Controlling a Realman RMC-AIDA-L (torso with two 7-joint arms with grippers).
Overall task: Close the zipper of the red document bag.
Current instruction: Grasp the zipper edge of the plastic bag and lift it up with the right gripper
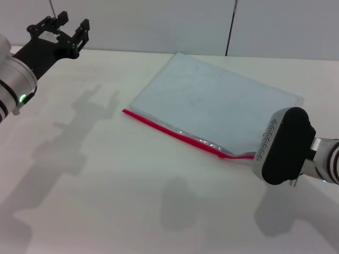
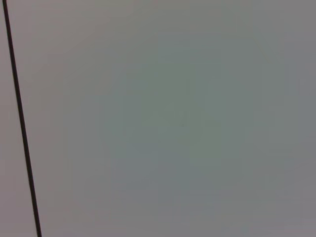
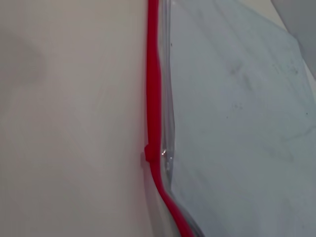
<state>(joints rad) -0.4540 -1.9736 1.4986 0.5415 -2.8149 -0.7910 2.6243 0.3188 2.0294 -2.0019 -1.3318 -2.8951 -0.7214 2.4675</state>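
The red document bag [image 1: 212,100] lies flat on the white table, a translucent pale blue-grey pouch. Its zipper [image 1: 175,133] is a thin red strip along the long edge nearest me. My right gripper [image 1: 286,145] hangs over the strip's right end, and its black and grey wrist body hides that end. In the right wrist view the zipper [image 3: 154,98] runs close beside the bag [image 3: 237,123], with a small red nub [image 3: 147,157] sticking out where the strip bends. My left gripper [image 1: 71,26] is raised at the far left, open and empty.
The white table [image 1: 106,201] spreads wide in front of and left of the bag. A pale wall with a dark vertical seam [image 1: 230,26] stands behind it. The left wrist view shows only a grey surface and a black line [image 2: 19,118].
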